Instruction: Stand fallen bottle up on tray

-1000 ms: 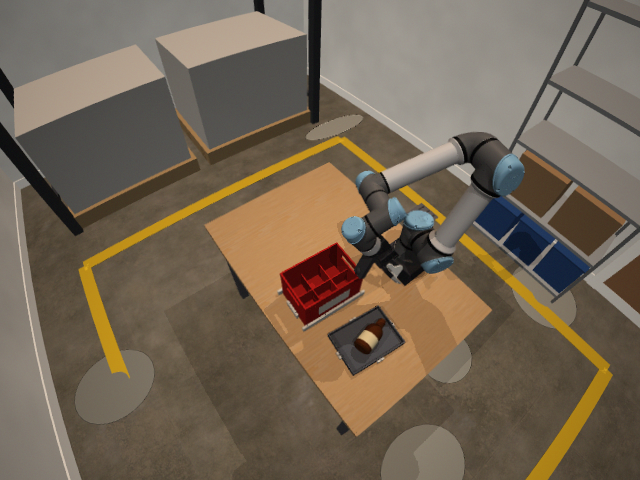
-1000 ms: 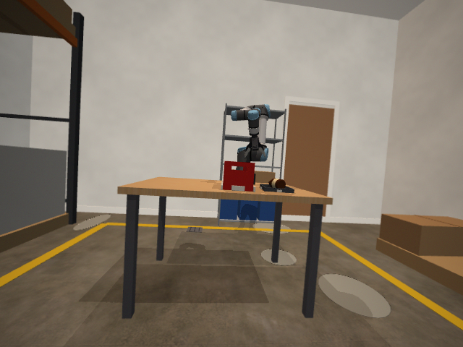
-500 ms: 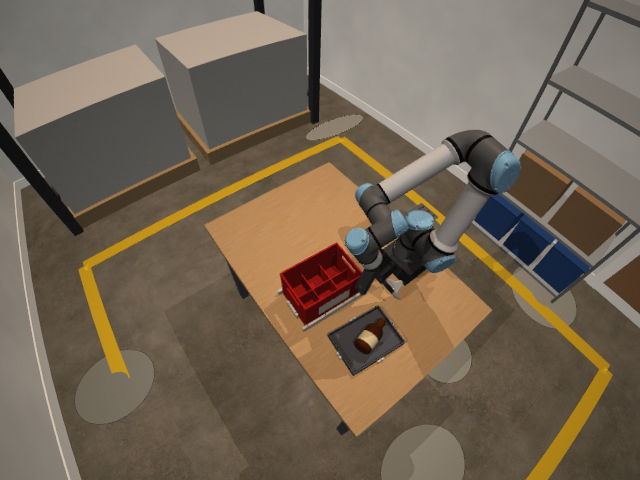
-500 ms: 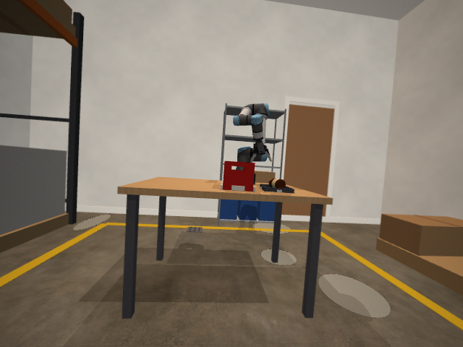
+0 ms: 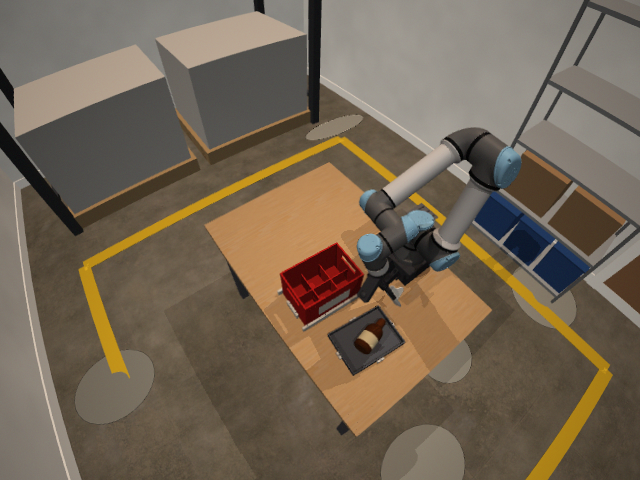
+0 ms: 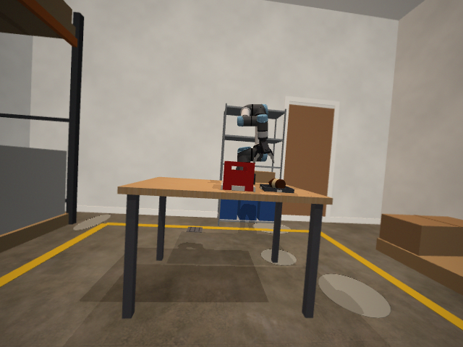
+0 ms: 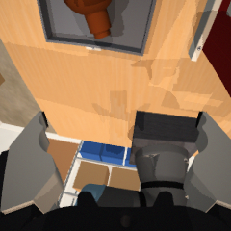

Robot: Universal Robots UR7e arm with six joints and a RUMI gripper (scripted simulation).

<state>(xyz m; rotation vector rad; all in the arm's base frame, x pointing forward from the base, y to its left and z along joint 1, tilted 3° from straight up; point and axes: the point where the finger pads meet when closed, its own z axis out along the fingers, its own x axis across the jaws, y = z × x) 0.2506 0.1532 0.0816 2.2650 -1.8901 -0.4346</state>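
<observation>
A brown bottle [image 5: 369, 337] [image 6: 277, 183] [image 7: 94, 15] with a cream label lies on its side on the dark grey tray [image 5: 342, 342] [image 6: 286, 190] [image 7: 131, 25]. Its neck points toward the arm. The red crate [image 5: 296, 299] [image 6: 238, 175] stands left of the tray with its compartments empty. Its edge shows in the wrist view [image 7: 222, 44]. My gripper [image 5: 381, 295] [image 6: 266, 155] [image 7: 121, 112] is open and empty. It hangs above the table between the robot base and the tray, a little behind the tray's far edge, fingers pointing down.
The wooden table [image 5: 289, 217] [image 6: 168, 184] [image 7: 96, 82] carries the crate, the tray and the robot base [image 5: 410, 266] [image 7: 166, 127]. A shelf rack with blue bins [image 5: 522, 240] stands behind the arm. Large boxes [image 5: 93, 124] stand on the floor at the back left.
</observation>
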